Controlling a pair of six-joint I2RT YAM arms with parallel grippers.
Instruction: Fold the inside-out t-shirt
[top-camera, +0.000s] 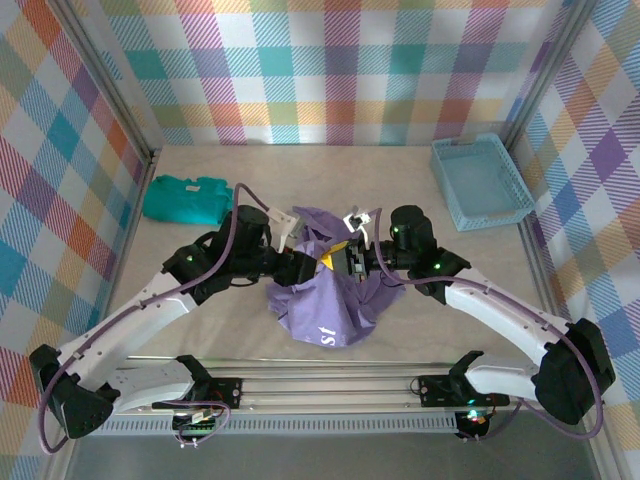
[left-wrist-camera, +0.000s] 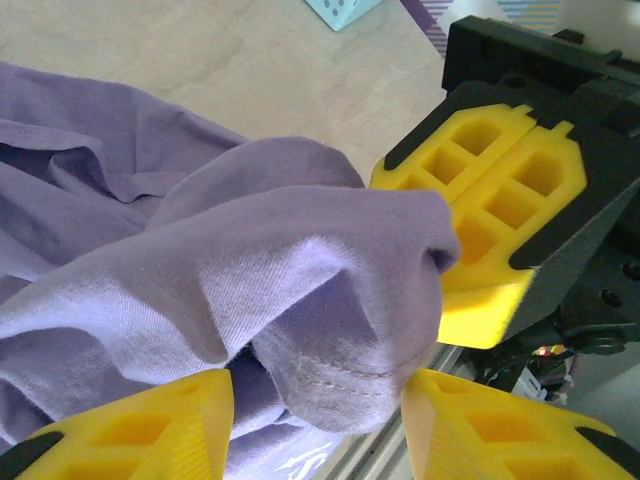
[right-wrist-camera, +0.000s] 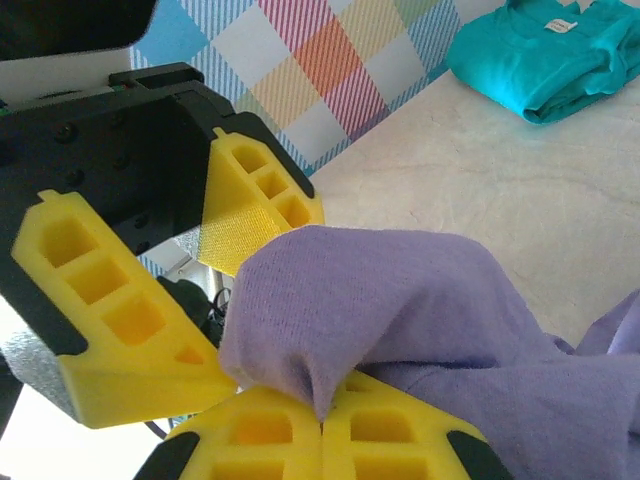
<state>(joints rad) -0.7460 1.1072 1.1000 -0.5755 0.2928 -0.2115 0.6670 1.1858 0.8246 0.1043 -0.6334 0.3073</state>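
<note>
The inside-out t-shirt (top-camera: 325, 310) is a lavender-purple heap at the table's middle, drawn up to a peak where both grippers meet. White lettering shows near its front hem. My right gripper (right-wrist-camera: 322, 425) is shut on a pinched fold of the t-shirt (right-wrist-camera: 450, 300); in the left wrist view the right gripper (left-wrist-camera: 470, 200) sits at upper right with cloth trailing from it. My left gripper (left-wrist-camera: 318, 400) is open, its yellow fingers (left-wrist-camera: 150, 430) standing either side of a stitched hem fold of the t-shirt (left-wrist-camera: 200, 270). From above, the left gripper (top-camera: 316, 262) faces the right gripper (top-camera: 350, 262) closely.
A teal-green folded garment (top-camera: 185, 198) lies at the back left, also visible as the teal garment (right-wrist-camera: 545, 60). A light blue basket (top-camera: 480, 182) stands at the back right. Plaid walls enclose the table, and a metal rail (top-camera: 320, 385) runs along the near edge.
</note>
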